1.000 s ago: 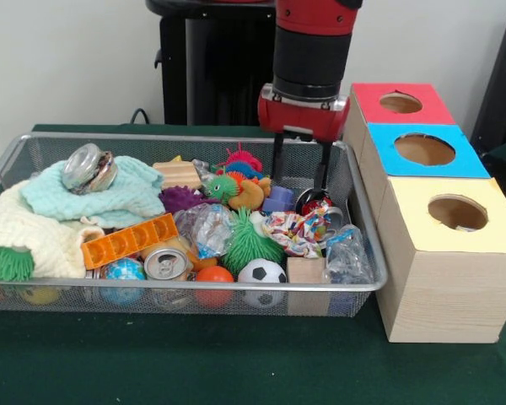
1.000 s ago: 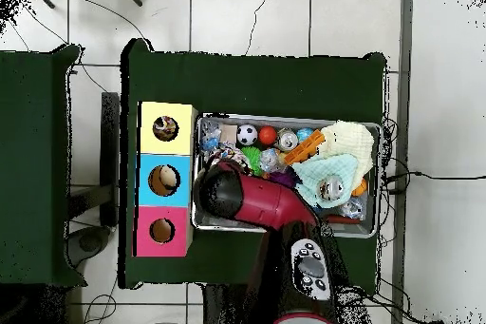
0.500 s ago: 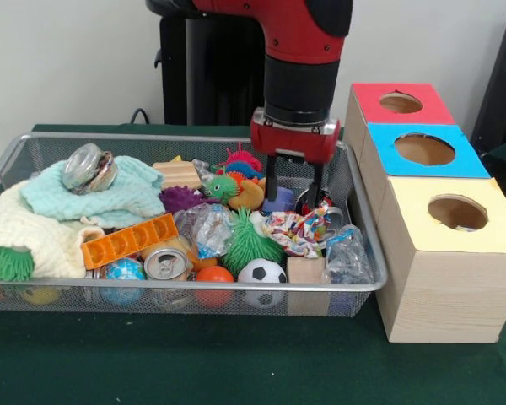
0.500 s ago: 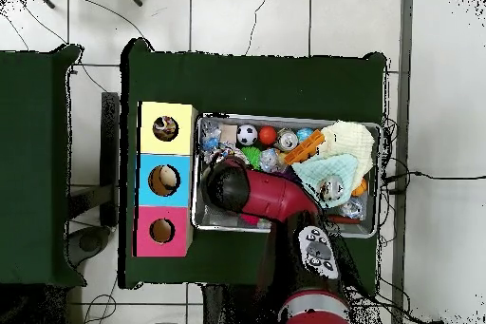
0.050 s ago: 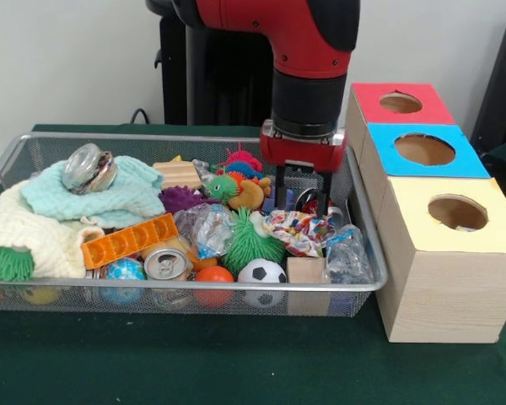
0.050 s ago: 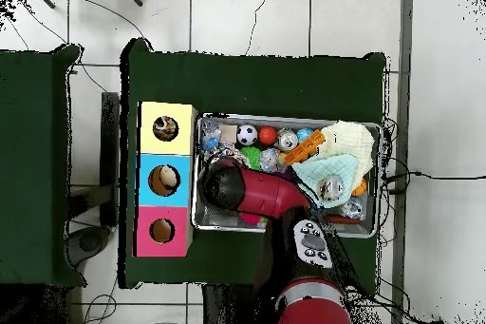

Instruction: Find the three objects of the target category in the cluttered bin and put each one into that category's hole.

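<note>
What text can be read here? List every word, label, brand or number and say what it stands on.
None can be read.
The soda can shows only its top with the pull tab; any print on its side is hidden.
The crinkled wrapper below the gripper has a colourful pattern, too blurred to make out letters.
The red, blue and yellow box tops carry no labels.

Red-and-black robot arm (image 6: 249, 193) hides bin's wire-mesh corner beside pink box; gripper (image 5: 302, 198) fingertips buried in clutter, state unclear.
</note>
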Controlling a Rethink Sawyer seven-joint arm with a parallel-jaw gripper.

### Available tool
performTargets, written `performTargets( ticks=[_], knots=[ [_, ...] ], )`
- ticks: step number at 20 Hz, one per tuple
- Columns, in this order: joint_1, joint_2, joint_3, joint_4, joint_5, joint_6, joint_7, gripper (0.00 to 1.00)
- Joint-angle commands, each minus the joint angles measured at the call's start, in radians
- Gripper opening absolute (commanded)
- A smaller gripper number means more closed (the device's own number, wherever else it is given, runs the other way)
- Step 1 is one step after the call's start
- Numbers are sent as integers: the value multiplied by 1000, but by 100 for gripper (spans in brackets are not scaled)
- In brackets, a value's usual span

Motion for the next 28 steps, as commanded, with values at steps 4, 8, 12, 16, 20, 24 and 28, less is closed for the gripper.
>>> performTargets(
  ticks=[4,8,12,16,20,24,28],
  knots=[
    [-6,54,75,-87,-46,-67,74,100],
    [-15,59,83,-85,-50,-79,73,100],
    [-27,71,95,-82,-55,-103,74,100],
    [-42,70,107,-84,-60,-106,64,100],
    [-64,68,123,-95,-69,-89,48,100],
    [-72,68,131,-100,-78,-84,51,100],
    [-65,70,126,-104,-82,-86,64,100]
  ],
)
